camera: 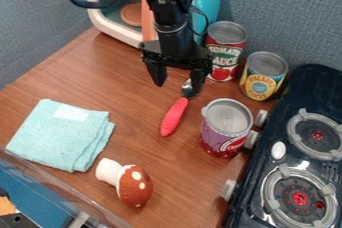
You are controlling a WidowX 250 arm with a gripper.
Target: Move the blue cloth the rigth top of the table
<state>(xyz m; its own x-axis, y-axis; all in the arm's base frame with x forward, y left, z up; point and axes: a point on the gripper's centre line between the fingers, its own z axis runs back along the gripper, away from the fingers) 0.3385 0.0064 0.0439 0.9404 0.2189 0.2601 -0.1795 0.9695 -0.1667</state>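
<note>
Hiding part of spoon [175, 116]: gripper [178, 87]

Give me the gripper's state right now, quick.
Gripper: open, fingers spread apart, holding nothing; the blue cloth lies away from it on the table.

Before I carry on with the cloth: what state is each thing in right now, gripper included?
Gripper: open, empty, above the table
Blue cloth: folded, lying flat
Mushroom toy: on its side
Spoon: lying flat
Purple can: upright
Red can: upright
Yellow can: upright
Stove: no flame visible
</note>
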